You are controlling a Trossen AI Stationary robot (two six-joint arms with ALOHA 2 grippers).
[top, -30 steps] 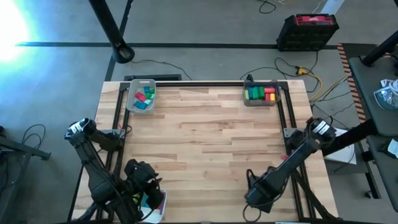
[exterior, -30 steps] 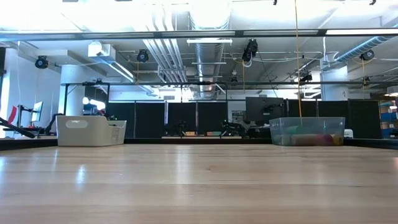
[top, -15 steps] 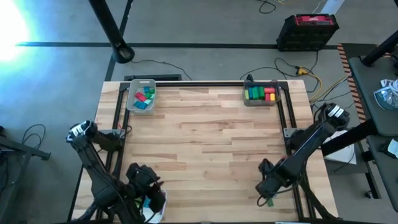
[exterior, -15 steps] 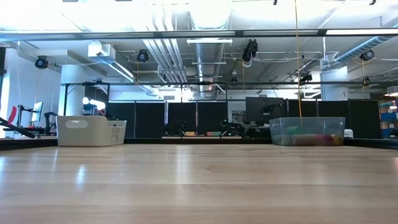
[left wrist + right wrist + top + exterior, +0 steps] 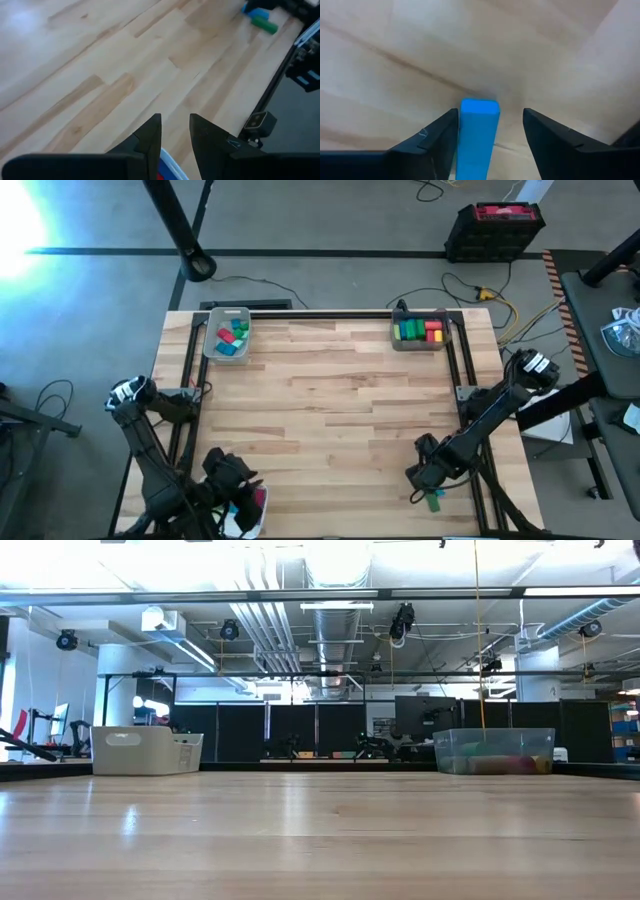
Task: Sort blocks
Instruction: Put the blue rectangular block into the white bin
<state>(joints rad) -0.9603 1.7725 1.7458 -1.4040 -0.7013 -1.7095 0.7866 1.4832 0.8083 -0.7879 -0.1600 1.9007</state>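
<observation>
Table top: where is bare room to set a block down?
The table is bare across its middle, from the two far-corner trays toward the near edge. It is crowded at the near right edge, where the right gripper stands over a blue block beside a green block, and at the near left corner by the left gripper.

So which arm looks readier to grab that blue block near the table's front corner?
The right one. Its claw is open, with the blue block between its fingers, beside the green block. The left claw sits across the table, over a tray.
</observation>
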